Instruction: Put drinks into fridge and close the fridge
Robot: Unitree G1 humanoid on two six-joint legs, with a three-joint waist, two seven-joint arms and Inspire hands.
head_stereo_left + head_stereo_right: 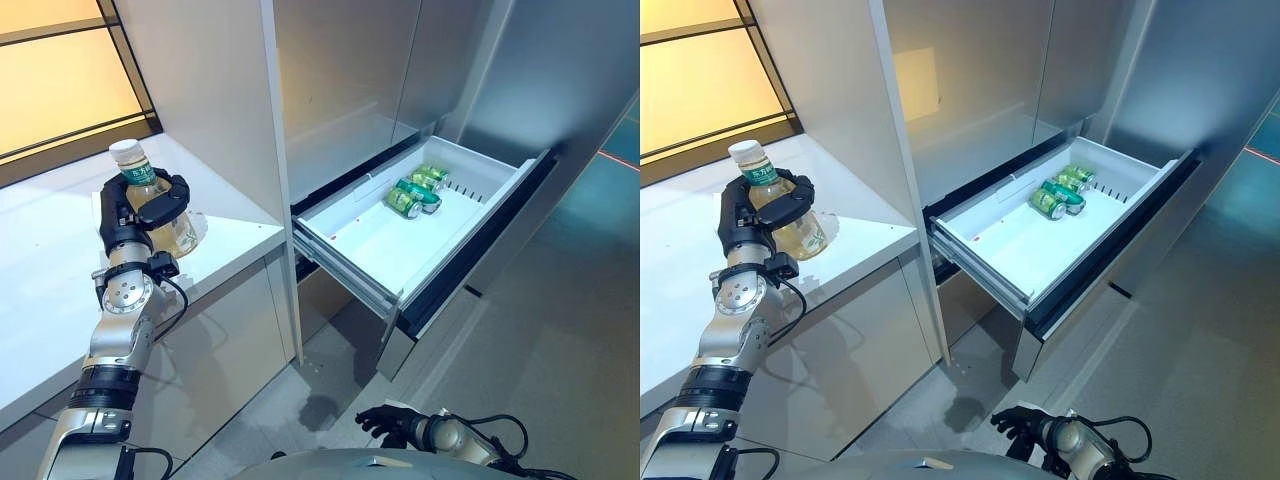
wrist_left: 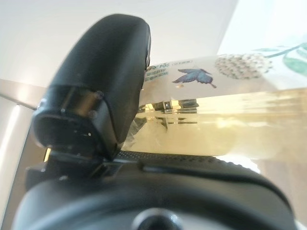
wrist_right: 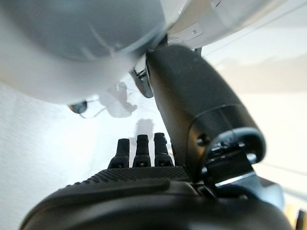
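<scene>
The bottle (image 1: 150,195), clear with pale yellow drink, a white cap and a green label, is in the left hand (image 1: 140,215), whose fingers are curled round its body; it is upright or nearly so, over the white counter (image 1: 40,270) beside the tall grey fridge wall, and I cannot tell whether its base rests on the counter or is just clear of it. The left wrist view shows the thumb (image 2: 96,96) pressed against the label, so the grip looks firm. To the right, well apart from the bottle, the fridge drawer (image 1: 370,250) stands pulled out, and four green cans (image 1: 418,190) lie on their sides near its back end, with most of the white floor of the drawer bare. The right hand (image 1: 1025,425) hangs close to my body, grasping nothing, its fingers (image 3: 139,151) loosely relaxed. By my reading the task is partly done: some drinks are in, this bottle is grasped but not yet carried over, and the drawer is not yet shut. What is left is to bring the bottle across to the drawer, set it down in the free space, let go, and push the drawer closed.
</scene>
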